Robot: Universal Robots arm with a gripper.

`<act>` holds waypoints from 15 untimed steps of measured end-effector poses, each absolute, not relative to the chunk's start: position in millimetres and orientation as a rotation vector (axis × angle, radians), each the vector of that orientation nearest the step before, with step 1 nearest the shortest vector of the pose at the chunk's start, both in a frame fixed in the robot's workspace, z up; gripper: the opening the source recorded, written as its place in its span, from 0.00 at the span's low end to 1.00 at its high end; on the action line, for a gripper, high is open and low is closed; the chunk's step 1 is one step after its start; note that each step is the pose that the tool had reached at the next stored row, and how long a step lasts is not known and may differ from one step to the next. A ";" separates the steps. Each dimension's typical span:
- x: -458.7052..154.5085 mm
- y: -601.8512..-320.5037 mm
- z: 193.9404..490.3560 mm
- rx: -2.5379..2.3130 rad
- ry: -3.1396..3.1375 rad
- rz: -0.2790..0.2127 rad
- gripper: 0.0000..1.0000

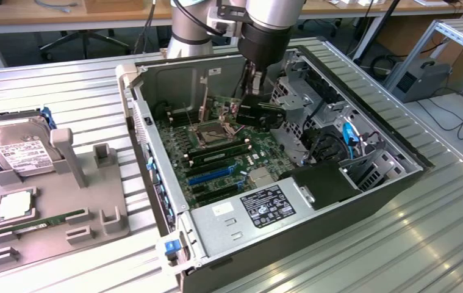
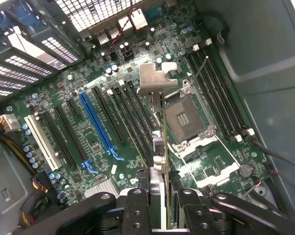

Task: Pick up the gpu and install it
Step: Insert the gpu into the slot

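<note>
My gripper (image 2: 161, 193) is shut on the gpu (image 2: 165, 142), which I see edge-on as a thin green board with its silver metal bracket (image 2: 155, 78) at the far end. The card hangs above the motherboard (image 2: 88, 161), over the dark slots between the blue slot (image 2: 96, 122) and the open CPU socket (image 2: 184, 115). In the exterior view the gripper (image 1: 252, 111) reaches down inside the open computer case (image 1: 296, 235), with the gpu (image 1: 228, 110) in its grip above the board.
A grey fixture tray (image 1: 93, 241) on the exterior view's left holds a hard drive (image 1: 19, 149), a CPU (image 1: 16, 207) and a RAM stick (image 1: 48, 221). Drive cages, cables and a black block (image 1: 321, 180) crowd the case's right side.
</note>
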State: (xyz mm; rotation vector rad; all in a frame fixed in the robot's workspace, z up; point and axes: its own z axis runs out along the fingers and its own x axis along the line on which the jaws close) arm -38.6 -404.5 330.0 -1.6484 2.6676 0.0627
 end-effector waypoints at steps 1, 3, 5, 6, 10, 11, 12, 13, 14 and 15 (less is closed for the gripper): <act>-38.5 -404.5 330.0 -1.656 2.663 0.063 0.27; -38.5 -404.5 330.0 -1.667 2.656 0.063 0.27; -38.5 -404.5 330.0 -1.676 2.651 0.063 0.27; -38.6 -404.5 330.0 -1.680 2.648 0.063 0.27; -38.5 -404.5 330.0 -1.698 2.637 0.063 0.27; -38.5 -404.5 330.0 -1.705 2.633 0.063 0.27; -38.5 -404.5 330.0 -1.709 2.631 0.063 0.27; -38.5 -404.5 330.0 -1.714 2.627 0.063 0.27; -38.5 -404.5 330.0 -1.719 2.624 0.063 0.27; -38.5 -404.5 330.0 -1.726 2.619 0.063 0.27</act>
